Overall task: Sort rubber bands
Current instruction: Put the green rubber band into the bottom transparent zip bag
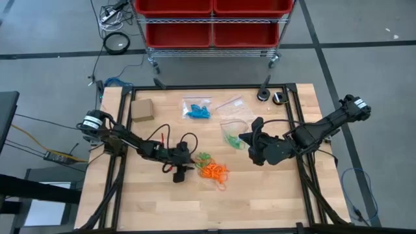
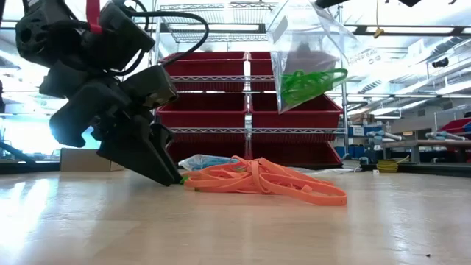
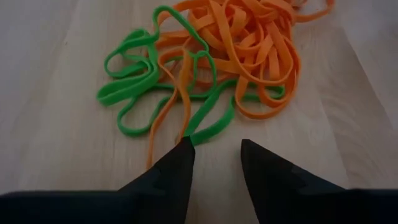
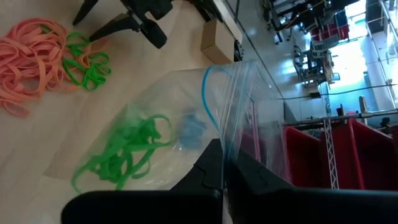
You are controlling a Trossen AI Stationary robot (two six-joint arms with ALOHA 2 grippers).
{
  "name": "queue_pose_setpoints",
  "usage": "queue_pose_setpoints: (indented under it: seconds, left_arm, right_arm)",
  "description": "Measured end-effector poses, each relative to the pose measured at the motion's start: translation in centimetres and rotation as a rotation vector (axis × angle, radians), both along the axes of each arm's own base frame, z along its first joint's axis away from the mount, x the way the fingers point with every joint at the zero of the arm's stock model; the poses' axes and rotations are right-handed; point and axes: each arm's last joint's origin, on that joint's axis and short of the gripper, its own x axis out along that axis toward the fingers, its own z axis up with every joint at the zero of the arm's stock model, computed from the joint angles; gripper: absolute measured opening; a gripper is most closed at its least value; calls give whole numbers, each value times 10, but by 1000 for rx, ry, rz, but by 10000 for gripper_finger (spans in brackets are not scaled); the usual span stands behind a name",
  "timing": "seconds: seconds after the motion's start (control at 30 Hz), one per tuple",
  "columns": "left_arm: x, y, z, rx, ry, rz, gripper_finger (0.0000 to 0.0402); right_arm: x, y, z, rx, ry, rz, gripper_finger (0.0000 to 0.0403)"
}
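A loose pile of orange rubber bands [image 3: 249, 50] [image 1: 216, 171] lies on the table with a few green bands [image 3: 134, 81] [image 4: 87, 65] tangled at its left side. My left gripper [image 3: 216, 146] [image 1: 181, 170] is open, tipped down at the pile's left edge, with its tips low at the table [image 2: 175, 177]. My right gripper [image 4: 225, 165] [image 1: 249, 140] is shut on a clear zip bag [image 4: 155, 112] [image 2: 305, 44] that holds green bands [image 4: 121, 152] [image 2: 313, 79]. It stands right of the pile, toward the far side. My left gripper has one fingertip [image 3: 185, 149] at the near end of a green band's loop [image 3: 208, 127], which lies flat on the table; I cannot tell whether it touches. My right gripper pinches the zip bag's top edge by the blue zip strip [image 4: 219, 134]. The bag is lifted clear, its mouth open, and its green bands sag at the bottom.
A clear bag of blue bands [image 1: 197, 109] and another clear bag [image 1: 229, 103] lie toward the far edge. The tan cardboard box [image 1: 142, 110] sits at the far left. Small round items [image 1: 272, 96] are at the far right. A cart of red bins [image 1: 211, 23] stands beyond the table.
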Motion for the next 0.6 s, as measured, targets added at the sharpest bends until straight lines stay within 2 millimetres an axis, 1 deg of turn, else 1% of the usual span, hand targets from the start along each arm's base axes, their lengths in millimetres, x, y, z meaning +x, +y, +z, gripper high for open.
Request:
queue_pose_setpoints:
  seconds: [0.17, 0.3, 0.43, 0.6]
  left_arm:
    - [-1, -7, 9, -11, 33, -44, 137]
    - [-6, -7, 18, 20, 66, -40, 138]
    - [-10, -5, 18, 59, 101, -28, 138]
    - [-9, -4, 18, 100, 88, -8, 138]
  right_arm:
    - [0, 0, 1, -2, -4, 5, 0]
    - [1, 0, 1, -2, -5, 6, 0]
    - [1, 1, 1, 3, -13, 6, 0]
    - [1, 1, 1, 5, -17, 6, 0]
